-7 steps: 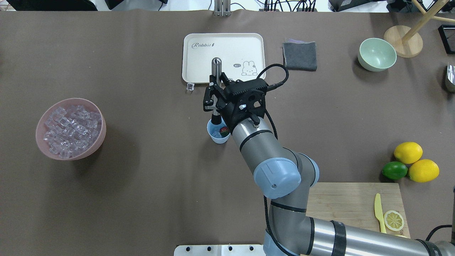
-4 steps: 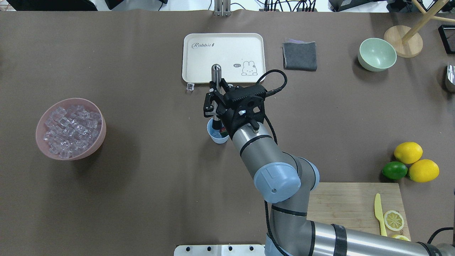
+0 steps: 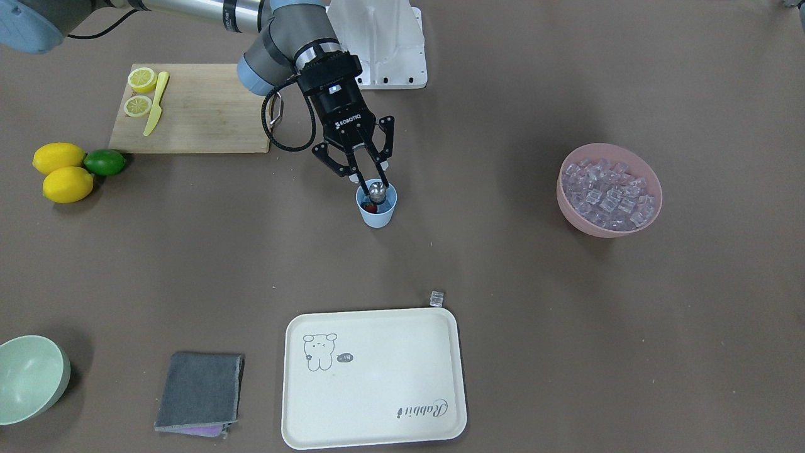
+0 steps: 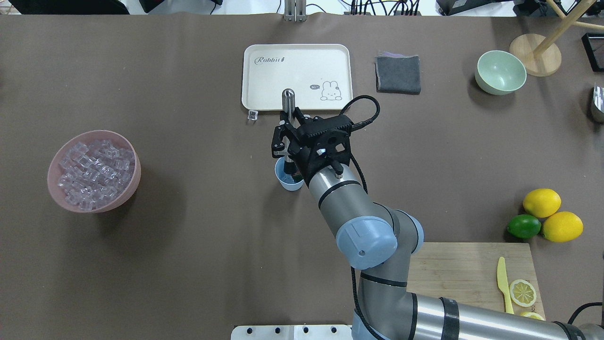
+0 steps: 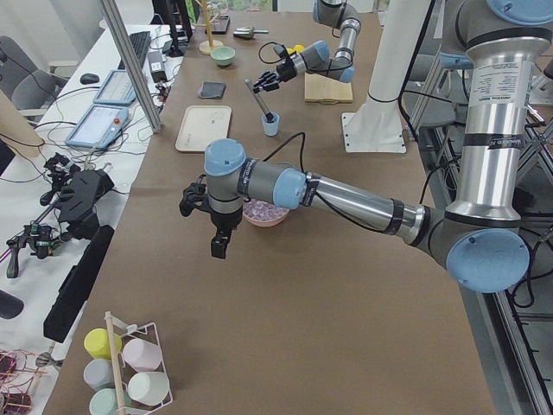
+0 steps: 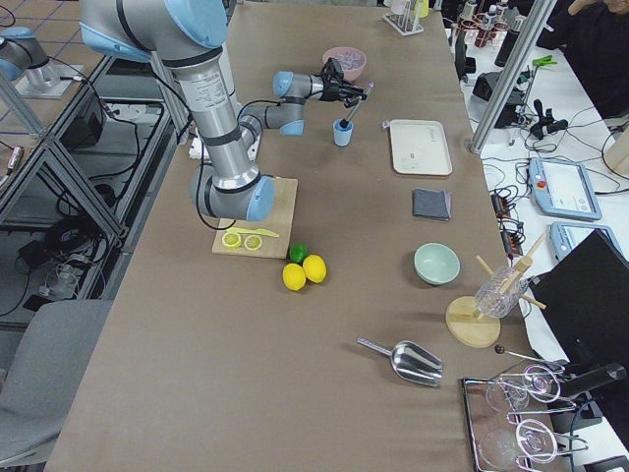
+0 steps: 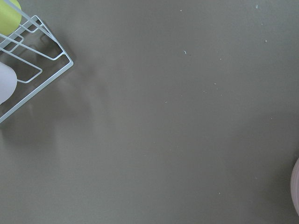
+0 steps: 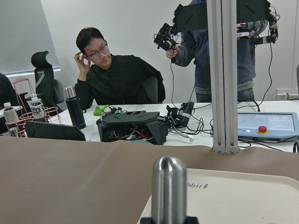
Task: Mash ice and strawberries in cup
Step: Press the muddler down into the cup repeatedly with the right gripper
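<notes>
Cup [image 3: 378, 218] likely light, tippy, 6 o'clock of tray [image 4: 264, 75]; strawberry [image 3: 370, 207] soft. My right gripper [image 3: 371, 180] pinches muddler [image 4: 288, 100] mid-shaft, a sound hold.

Bright, even light; soft shadows

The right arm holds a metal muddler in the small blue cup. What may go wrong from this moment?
1. Nothing steadies the cup, and the muddler stands tilted in it, so a sideways push may tip or slide the cup.
2. The strawberry sits to one side of the muddler, so it may slip away rather than be crushed.
3. The right tool is near the rim; pressing lower may strike it.
</notes>
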Controlling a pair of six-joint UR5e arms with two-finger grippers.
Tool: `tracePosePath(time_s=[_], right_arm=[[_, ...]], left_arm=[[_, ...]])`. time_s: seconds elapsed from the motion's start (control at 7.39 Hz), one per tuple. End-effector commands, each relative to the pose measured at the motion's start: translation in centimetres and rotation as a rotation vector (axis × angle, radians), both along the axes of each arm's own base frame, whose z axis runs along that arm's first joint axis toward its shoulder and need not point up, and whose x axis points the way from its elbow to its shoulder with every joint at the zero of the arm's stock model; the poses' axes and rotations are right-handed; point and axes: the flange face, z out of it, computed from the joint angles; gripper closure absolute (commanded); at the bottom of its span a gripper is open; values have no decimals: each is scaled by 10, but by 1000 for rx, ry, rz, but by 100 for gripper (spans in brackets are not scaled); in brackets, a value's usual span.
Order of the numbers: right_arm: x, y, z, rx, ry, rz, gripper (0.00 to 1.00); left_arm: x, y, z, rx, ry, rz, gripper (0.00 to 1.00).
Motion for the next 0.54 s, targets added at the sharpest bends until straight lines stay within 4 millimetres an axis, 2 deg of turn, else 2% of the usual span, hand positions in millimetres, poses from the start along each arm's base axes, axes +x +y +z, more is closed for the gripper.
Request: tracePosePath(time_s=[0.0,0.41], right_arm=[[-4,2,2,-2,3,-11,100],[-8,7,3,-4,7,-20,100]], left_arm=[[0,1,-1,2,0,0,3],[0,1,0,-1,-1,-1,3]])
